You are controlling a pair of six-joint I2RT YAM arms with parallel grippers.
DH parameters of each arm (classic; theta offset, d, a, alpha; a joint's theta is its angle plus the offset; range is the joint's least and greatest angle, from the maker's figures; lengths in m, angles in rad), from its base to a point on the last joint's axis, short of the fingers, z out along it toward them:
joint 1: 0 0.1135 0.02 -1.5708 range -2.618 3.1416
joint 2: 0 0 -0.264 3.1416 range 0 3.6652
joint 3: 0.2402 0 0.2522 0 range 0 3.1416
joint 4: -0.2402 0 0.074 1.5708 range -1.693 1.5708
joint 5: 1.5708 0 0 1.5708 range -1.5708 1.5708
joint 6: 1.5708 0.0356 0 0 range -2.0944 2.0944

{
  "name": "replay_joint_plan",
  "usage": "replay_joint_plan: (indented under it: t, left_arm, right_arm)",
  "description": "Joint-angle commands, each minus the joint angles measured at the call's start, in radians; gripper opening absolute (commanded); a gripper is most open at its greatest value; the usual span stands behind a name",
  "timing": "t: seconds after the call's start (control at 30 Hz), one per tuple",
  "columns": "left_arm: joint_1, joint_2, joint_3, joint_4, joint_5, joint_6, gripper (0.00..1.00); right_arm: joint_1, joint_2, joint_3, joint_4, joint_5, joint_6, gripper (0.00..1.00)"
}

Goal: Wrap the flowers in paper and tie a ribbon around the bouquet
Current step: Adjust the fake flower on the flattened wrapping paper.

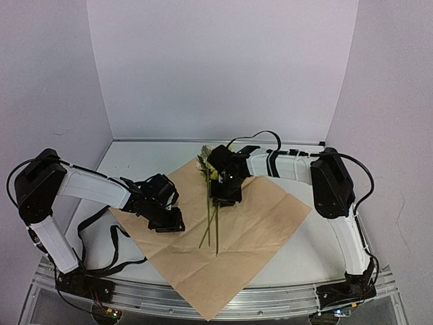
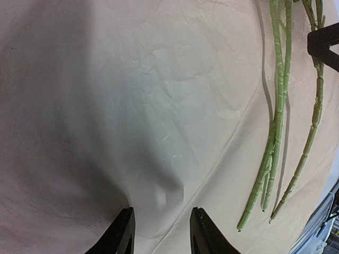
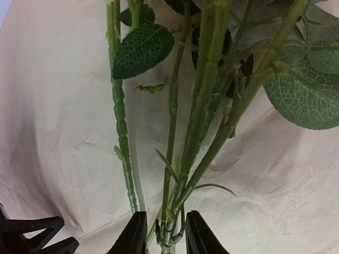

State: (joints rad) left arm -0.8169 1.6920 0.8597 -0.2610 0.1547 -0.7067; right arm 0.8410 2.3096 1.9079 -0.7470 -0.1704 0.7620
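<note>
The paper (image 1: 270, 223) lies flat as a diamond, tan face up. On its middle lie the flowers (image 1: 206, 162), stems pointing toward the paper's near corner. My right gripper (image 1: 223, 196) hangs over the upper stems. In the right wrist view the bound stems (image 3: 204, 121) pass between its fingertips (image 3: 139, 233), which stand close on either side with a thin gap left of the stems. My left gripper (image 2: 161, 227) is open over bare paper (image 2: 132, 106), left of the stem ends (image 2: 275, 127). The ribbon lies by my left arm's base, and no bouquet shows: the flowers lie loose.
Black ribbon loops on the table by the left arm's base. The paper's near corner (image 1: 210, 311) hangs over the metal front rail (image 1: 284, 298). White walls close in the back and sides. Part of the left gripper (image 3: 32, 235) shows in the right wrist view.
</note>
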Motion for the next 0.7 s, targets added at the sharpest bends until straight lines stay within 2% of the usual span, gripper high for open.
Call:
replay_joint_plan:
  t: [0.0, 0.1, 0.2, 0.67]
  left_arm:
    - [0.007, 0.011, -0.007, -0.006, 0.000, 0.011, 0.38]
    - [0.008, 0.011, -0.009, -0.007, 0.002, 0.012, 0.37]
    - [0.008, 0.012, -0.009, -0.008, 0.002, 0.012, 0.37]
    - [0.009, 0.015, -0.009, -0.008, 0.012, 0.018, 0.37]
  right_arm:
    - [0.001, -0.014, 0.041, -0.054, 0.035, -0.045, 0.18]
    - [0.001, -0.012, 0.055, -0.066, 0.034, -0.061, 0.06]
    - [0.001, -0.023, 0.063, -0.070, 0.040, -0.077, 0.00]
    - [0.001, 0.013, 0.172, -0.085, 0.126, -0.025, 0.00]
